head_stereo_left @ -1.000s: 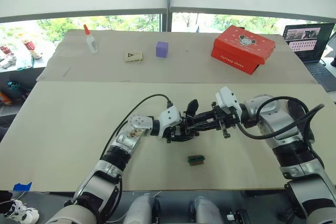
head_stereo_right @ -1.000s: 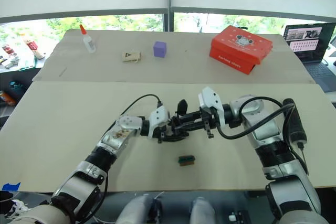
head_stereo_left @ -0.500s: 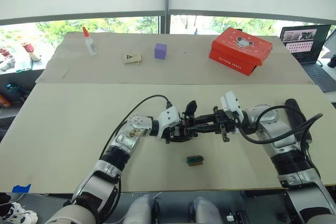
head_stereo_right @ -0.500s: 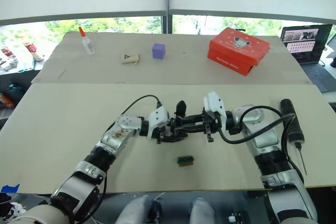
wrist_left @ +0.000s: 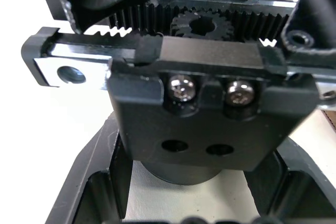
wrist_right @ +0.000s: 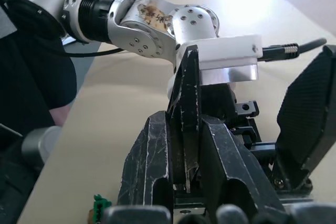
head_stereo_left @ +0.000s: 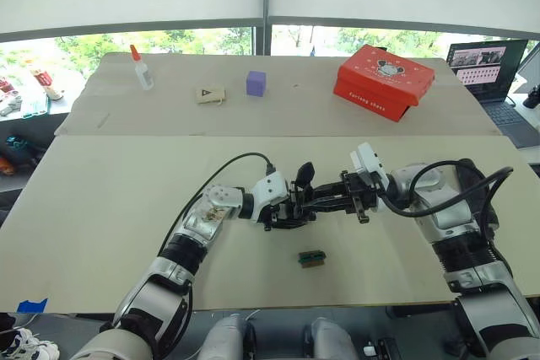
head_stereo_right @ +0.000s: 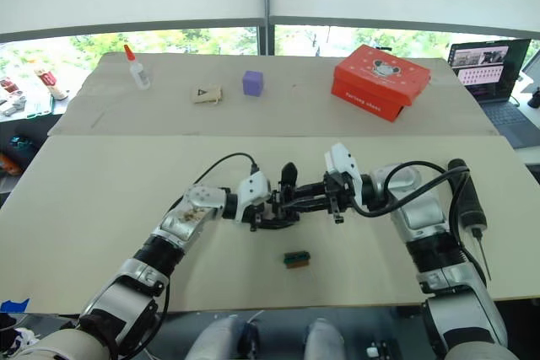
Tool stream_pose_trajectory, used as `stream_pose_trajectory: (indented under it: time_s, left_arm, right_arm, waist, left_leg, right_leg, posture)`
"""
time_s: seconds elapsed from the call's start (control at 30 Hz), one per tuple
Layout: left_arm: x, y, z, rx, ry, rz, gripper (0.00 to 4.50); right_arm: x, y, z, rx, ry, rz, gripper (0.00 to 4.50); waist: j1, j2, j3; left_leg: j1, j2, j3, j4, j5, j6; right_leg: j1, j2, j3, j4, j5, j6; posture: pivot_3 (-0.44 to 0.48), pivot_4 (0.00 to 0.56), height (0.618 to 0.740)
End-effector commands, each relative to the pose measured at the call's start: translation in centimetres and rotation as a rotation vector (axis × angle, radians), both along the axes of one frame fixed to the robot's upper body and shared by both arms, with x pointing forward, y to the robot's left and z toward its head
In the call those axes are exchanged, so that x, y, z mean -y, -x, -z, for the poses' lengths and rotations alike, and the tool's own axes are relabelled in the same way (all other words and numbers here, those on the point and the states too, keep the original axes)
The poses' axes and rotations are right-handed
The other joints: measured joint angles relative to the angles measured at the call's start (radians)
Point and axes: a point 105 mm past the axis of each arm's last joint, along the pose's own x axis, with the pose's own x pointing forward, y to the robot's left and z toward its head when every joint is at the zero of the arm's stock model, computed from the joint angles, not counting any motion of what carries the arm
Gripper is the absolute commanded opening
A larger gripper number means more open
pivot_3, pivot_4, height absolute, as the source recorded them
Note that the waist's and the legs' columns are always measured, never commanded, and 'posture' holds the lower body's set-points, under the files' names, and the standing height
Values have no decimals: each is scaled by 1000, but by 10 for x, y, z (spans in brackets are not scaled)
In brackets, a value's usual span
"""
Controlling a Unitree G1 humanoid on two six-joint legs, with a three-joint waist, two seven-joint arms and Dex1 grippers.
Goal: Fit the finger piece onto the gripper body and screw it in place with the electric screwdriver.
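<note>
I see the gripper body (head_stereo_left: 291, 208) mid-table, with the small block (head_stereo_left: 313, 257) in front of it and the electric screwdriver (head_stereo_right: 469, 204) far right. On the rear table (head_stereo_left: 321, 107), left to right: glue bottle (head_stereo_left: 141, 67), card (head_stereo_left: 212, 94), cube (head_stereo_left: 256, 83), box (head_stereo_left: 383, 80).

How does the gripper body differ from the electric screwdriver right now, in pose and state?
The gripper body is held in the left end effector; the electric screwdriver lies loose, far right, untouched. The gripper body is compact and blocky; the electric screwdriver is a long cylinder with a thin bit. Both are black.
</note>
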Motion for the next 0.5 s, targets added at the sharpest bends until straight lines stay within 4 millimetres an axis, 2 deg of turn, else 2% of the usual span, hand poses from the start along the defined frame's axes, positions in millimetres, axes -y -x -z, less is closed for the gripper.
stream_pose_trajectory:
  time_s: [0.03, 0.2, 0.3, 0.5]
  left_arm:
    - [-1, -5, -26, 87, 48, 11, 2323]
    - [1, -7, -27, 86, 57, 3, 2323]
    - [0, -7, -28, 87, 58, 6, 2323]
    - [-3, -6, -28, 85, 53, 14, 2323]
  right_arm:
    - [31, 16, 72, -262, 259, 147, 321]
    - [27, 18, 71, -222, 248, 133, 321]
    - [30, 24, 73, -185, 274, -2, 321]
    - [24, 11, 71, -232, 264, 14, 321]
  waist:
    - [2, 0, 0]
    - [4, 0, 0]
    - [4, 0, 0]
    - [5, 0, 0]
  left_leg:
    - [0, 0, 0, 0, 0, 0]
    - [0, -1, 0, 0, -1, 2]
    - [0, -1, 0, 0, 0, 3]
    - [-1, -2, 1, 0, 2, 8]
  right_leg:
    - [0, 0, 0, 0, 0, 0]
    - [1, -3, -10, -2, 0, 0]
    - [2, -4, -17, -2, 1, -1]
    - [4, -4, -18, -2, 1, -1]
  posture:
    - [0, 150, 740]
    - [0, 150, 740]
    - [0, 150, 740]
    - [0, 150, 740]
